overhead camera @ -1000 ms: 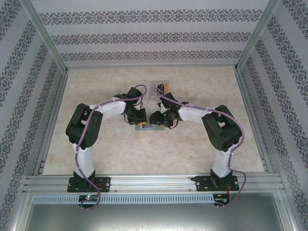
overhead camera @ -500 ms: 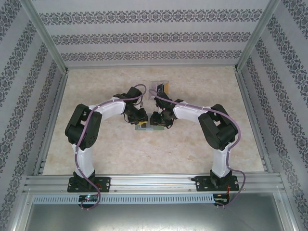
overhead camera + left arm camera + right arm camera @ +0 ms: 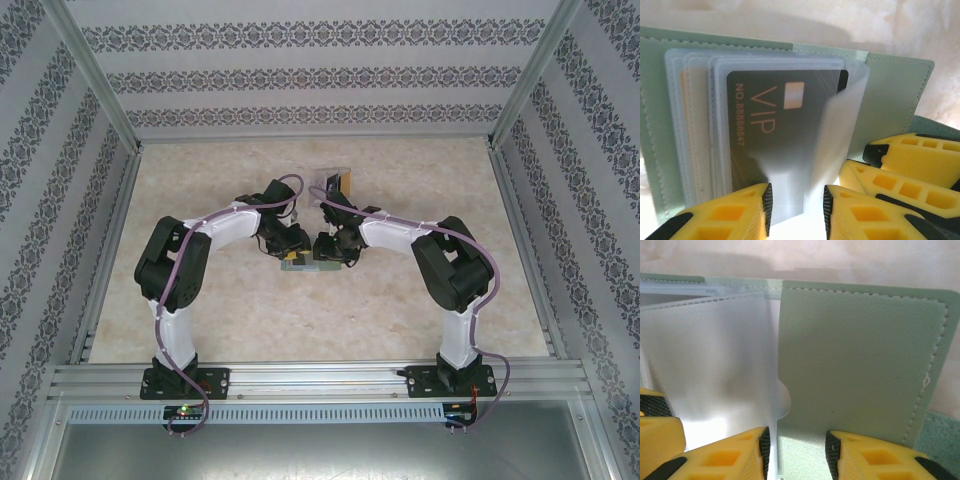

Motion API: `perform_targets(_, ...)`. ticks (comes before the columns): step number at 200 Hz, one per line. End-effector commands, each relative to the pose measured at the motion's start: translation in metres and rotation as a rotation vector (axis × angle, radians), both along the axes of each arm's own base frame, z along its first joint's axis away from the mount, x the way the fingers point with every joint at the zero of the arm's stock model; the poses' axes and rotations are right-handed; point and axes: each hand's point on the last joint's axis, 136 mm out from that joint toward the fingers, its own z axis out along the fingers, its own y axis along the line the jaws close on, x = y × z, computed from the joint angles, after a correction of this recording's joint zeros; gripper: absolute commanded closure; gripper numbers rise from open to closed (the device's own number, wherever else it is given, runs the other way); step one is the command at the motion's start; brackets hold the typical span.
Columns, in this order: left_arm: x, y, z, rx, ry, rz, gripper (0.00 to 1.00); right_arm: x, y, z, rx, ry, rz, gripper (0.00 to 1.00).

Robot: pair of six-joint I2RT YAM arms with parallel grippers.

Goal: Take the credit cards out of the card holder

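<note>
Ahead of your left claw [image 3: 797, 206] | black card [image 3: 775, 120] in wallet [image 3: 890, 100] sleeve [image 3: 840, 150], long axis toward claw | both spread: left astride sleeve, right claw [image 3: 797, 446] astride wallet

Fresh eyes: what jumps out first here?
The black VIP card, in a frosted sleeve of the open grey-green card holder, dominates the left wrist view. Yellow jaws stand apart along the bottom of both wrist views. From above, the left arm and right arm meet over the holder mid-table.
</note>
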Motion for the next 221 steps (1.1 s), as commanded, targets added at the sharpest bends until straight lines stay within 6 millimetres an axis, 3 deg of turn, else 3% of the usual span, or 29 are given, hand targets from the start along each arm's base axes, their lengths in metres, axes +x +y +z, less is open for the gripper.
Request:
perform_targets(1,0.009,-0.001,-0.004,0.008,0.017,-0.006,0.66,-0.020,-0.020,-0.062,-0.105,0.090,0.009,0.61)
perform_targets(41,0.016,-0.015,-0.001,-0.056,0.004,-0.027,0.71,-0.014,-0.016,-0.046,-0.055,0.067,0.002,0.61)
perform_targets(76,0.021,-0.027,0.012,-0.133,-0.021,-0.042,0.77,0.002,-0.013,-0.005,0.049,-0.012,-0.020,0.61)
perform_targets(112,0.024,-0.037,0.022,-0.196,-0.041,-0.052,0.76,0.009,-0.006,0.038,0.142,-0.098,-0.023,0.58)
perform_targets(158,0.027,-0.053,0.037,-0.293,-0.067,-0.049,0.68,0.006,-0.040,0.060,0.086,-0.193,-0.123,0.57)
perform_targets(188,0.026,-0.067,0.034,-0.307,-0.063,-0.061,0.61,0.007,-0.066,0.071,0.043,-0.256,-0.193,0.53)
perform_targets(221,0.027,-0.067,0.024,-0.265,-0.052,-0.049,0.57,0.008,-0.064,0.080,0.082,-0.270,-0.180,0.51)
